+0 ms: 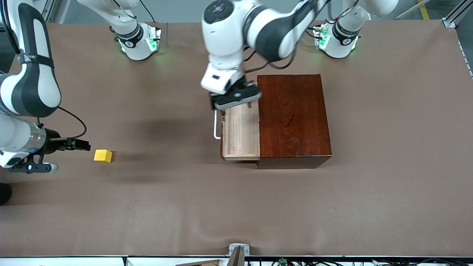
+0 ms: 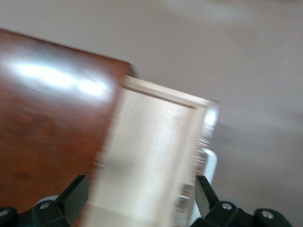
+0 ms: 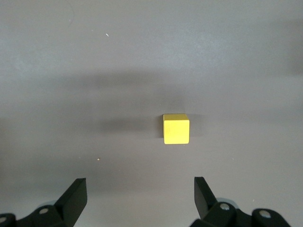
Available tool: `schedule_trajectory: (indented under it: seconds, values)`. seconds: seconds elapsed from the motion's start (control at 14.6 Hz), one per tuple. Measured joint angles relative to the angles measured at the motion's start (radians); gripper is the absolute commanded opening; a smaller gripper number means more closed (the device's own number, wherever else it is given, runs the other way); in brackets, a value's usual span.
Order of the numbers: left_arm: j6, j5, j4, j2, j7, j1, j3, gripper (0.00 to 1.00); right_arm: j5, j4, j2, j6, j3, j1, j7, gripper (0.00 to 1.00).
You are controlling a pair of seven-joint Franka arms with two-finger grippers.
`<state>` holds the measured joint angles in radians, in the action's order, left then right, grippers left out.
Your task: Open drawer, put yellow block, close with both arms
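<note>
The drawer (image 1: pixel 241 133) is pulled out of the mahogany box (image 1: pixel 293 118), its pale wood tray empty and its white bar handle (image 1: pixel 215 127) facing the right arm's end of the table. My left gripper (image 1: pixel 236 103) is open and empty over the drawer's end nearest the robots; its view shows the tray (image 2: pixel 151 156) between its fingers (image 2: pixel 75 195). The yellow block (image 1: pixel 103 156) lies on the table toward the right arm's end. My right gripper (image 1: pixel 84 144) is open and empty, well above the table and apart from the block. The block (image 3: pixel 176 128) lies ahead of its fingertips (image 3: pixel 75 193).
The brown table mat (image 1: pixel 236 207) runs wide around the box and the block. The two arm bases (image 1: pixel 138 42) stand along the table's edge farthest from the front camera. The left arm's elbow hangs over the table above the drawer.
</note>
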<state>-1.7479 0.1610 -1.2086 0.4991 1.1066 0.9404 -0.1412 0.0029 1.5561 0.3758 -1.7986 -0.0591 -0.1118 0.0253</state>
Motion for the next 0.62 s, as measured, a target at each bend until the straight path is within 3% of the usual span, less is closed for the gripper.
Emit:
schedule_trajectory:
  seconds: [0.27, 0.62]
  values:
    - [0.107, 0.023, -0.023, -0.101, -0.253, -0.138, -0.007, 1.00, 0.000, 0.001, 0.039, -0.047, 0.000, -0.004, 0.000, 1.00]
    - [0.118, 0.013, -0.120, -0.195, -0.502, -0.321, -0.003, 1.00, -0.001, 0.021, 0.096, -0.126, 0.010, -0.009, 0.000, 1.00]
